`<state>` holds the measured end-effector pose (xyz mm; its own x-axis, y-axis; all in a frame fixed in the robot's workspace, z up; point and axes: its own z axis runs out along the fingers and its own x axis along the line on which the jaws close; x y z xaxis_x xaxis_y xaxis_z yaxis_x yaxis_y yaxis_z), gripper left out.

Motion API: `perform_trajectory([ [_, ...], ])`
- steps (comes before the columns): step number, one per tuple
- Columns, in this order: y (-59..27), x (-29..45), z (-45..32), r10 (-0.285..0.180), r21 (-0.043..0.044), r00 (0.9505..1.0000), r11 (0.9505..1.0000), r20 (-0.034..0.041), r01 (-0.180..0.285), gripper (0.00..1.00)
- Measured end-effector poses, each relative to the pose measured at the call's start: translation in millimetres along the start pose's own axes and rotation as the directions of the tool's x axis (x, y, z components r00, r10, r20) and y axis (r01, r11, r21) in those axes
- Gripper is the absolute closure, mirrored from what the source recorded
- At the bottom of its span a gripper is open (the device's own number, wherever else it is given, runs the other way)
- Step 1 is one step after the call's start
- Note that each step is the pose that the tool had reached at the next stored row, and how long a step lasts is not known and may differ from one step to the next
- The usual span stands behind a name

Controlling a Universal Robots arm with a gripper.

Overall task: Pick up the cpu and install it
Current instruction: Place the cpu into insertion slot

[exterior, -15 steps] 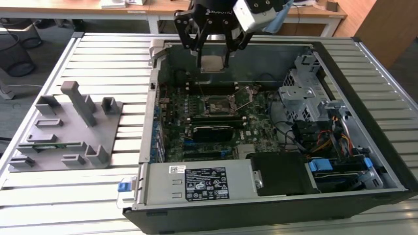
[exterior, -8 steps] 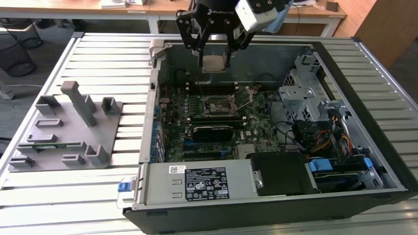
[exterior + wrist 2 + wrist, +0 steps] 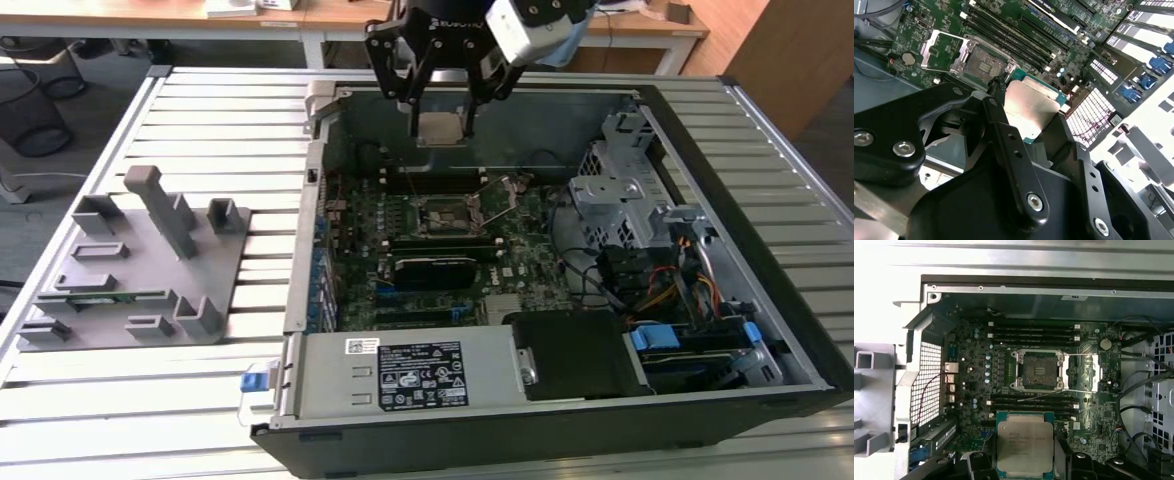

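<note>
- The gripper (image 3: 442,124) is clamped on the cpu (image 3: 442,131), with black fingers (image 3: 999,125) pressed on two opposite edges of the chip. The silver top faces up in the first wrist view.
- The cpu hangs in the air over the open computer case (image 3: 534,440), above the part of the case nearest the bench's (image 3: 214,100) far edge. It touches nothing but the fingers.
- The socket (image 3: 1036,371) lies bare on the green motherboard, with its metal load plate (image 3: 1081,372) swung open to one side.
- Rows of memory slots (image 3: 1034,332) flank the socket on two sides.
- In the exterior view a black block (image 3: 434,268) sits just past the socket, toward the bench's near edge. The power supply (image 3: 414,372) lies along the case's near wall.
- A metal drive cage (image 3: 621,190) and coloured cables (image 3: 667,290) crowd the case at the exterior view's right.
- A grey fixture tray (image 3: 147,260) rests on the bench beside the case, at the exterior view's left — well apart from the gripper.
</note>
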<state>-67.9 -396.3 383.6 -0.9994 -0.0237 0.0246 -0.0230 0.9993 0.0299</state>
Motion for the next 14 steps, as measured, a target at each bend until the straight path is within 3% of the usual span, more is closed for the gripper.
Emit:
perform_trajectory([
  [9,0.0,-5.8,0.2,0.019,0.0143,0.9998,0.9997,0.0003,-0.019,0.46],
  [14,0.1,-6.0,0.3,0.043,0.0159,0.9991,0.9989,0.001,-0.043,0.46],
])
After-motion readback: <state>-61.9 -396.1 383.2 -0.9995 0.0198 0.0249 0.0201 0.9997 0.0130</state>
